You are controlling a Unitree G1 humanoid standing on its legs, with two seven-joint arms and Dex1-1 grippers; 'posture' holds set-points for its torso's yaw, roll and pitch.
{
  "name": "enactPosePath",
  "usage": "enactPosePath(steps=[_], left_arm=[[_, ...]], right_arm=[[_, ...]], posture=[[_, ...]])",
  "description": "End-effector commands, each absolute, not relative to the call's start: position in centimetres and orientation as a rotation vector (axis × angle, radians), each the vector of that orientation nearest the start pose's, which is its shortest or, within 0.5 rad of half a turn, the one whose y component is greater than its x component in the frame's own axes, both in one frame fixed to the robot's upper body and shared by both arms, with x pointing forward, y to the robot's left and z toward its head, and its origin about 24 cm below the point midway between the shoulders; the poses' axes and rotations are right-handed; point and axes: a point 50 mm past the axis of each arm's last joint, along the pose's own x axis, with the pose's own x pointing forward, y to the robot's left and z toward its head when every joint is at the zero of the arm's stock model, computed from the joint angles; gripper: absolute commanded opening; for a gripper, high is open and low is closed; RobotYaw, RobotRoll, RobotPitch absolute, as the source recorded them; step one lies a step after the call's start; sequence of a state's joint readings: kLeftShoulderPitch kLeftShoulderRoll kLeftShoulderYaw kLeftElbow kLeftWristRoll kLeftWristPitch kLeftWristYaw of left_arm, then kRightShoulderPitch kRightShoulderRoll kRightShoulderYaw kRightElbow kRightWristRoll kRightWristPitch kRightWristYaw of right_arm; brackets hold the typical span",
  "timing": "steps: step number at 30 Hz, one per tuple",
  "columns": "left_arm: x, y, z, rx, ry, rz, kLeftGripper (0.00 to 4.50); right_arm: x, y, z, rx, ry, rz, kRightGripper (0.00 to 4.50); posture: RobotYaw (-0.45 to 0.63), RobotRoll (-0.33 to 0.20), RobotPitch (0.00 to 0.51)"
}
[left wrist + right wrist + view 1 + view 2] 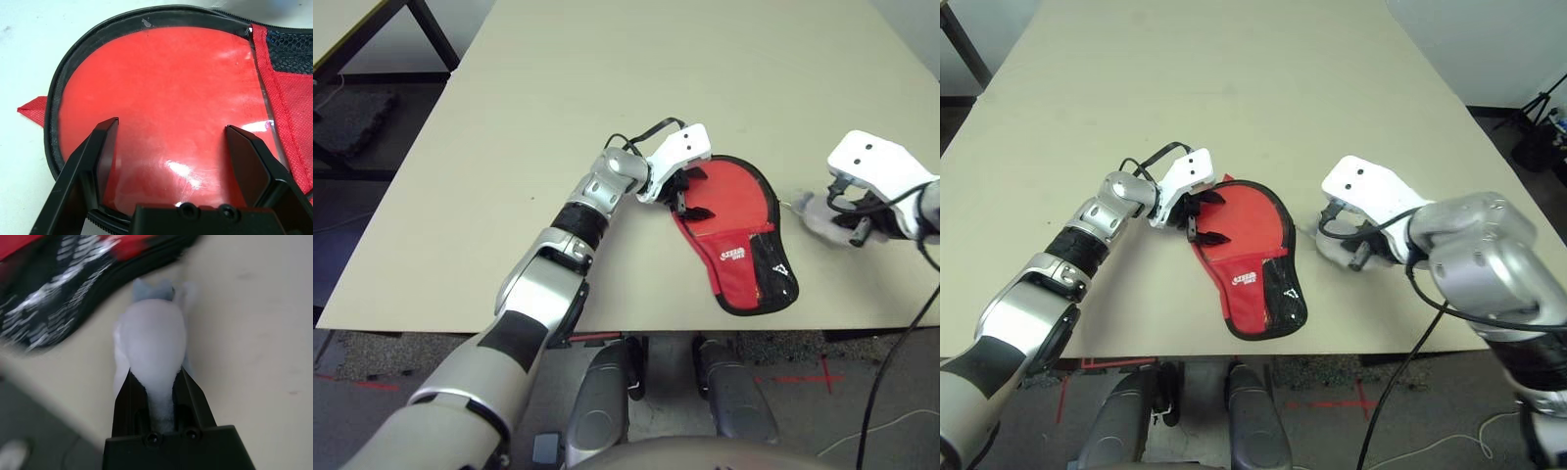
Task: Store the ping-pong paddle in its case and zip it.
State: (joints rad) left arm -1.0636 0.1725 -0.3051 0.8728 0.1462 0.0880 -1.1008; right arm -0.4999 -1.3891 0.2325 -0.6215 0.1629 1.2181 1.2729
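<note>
Beige bench (558, 117), lower centre: stiff, slick paddle (161, 93) lay in floppy case (749, 269). Left gripper (171, 161) jaws released over it; right gripper (156, 387) clenched a soft grey plush toy (151, 342). Grab the case by its zipper edging.

Bright even light, soft shadows, glare on red rubber (161, 98) (left wrist) — right wrist view blurred

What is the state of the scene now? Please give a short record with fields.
paddle: red face lies inside the case
case: red fabric cover flat near the table's front edge, not zipped
left gripper: open over the paddle face
right gripper: shut on a pale grey plush toy, beside the case
</note>
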Motion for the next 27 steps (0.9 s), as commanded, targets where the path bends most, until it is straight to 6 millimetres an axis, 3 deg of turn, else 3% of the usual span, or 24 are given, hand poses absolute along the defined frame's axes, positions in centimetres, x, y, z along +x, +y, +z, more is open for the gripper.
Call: enactPosePath(steps=[1,9,15,27], left_arm=[[36.9,6.1,11.4,0.666,0.402,-1.305,4.5],[36.9,6.1,11.3,0.662,0.403,-1.306,4.5],[37.0,6.1,11.2,0.661,0.406,-1.305,4.5],[37.0,6.0,11.3,0.659,0.403,-1.305,4.5]], right_arm=[[20.2,-23.3,21.5,-0.857,1.082,0.895,0.33],[19.1,-24.6,21.4,-0.902,1.191,0.913,0.33],[17.5,-25.6,21.4,-0.909,1.405,0.934,0.33],[15.7,-23.8,20.8,-0.839,1.451,1.073,0.33]], posture=[[-0.17,0.0,0.225],[-0.17,0.0,0.229],[-0.17,0.0,0.232],[-0.18,0.0,0.233]])
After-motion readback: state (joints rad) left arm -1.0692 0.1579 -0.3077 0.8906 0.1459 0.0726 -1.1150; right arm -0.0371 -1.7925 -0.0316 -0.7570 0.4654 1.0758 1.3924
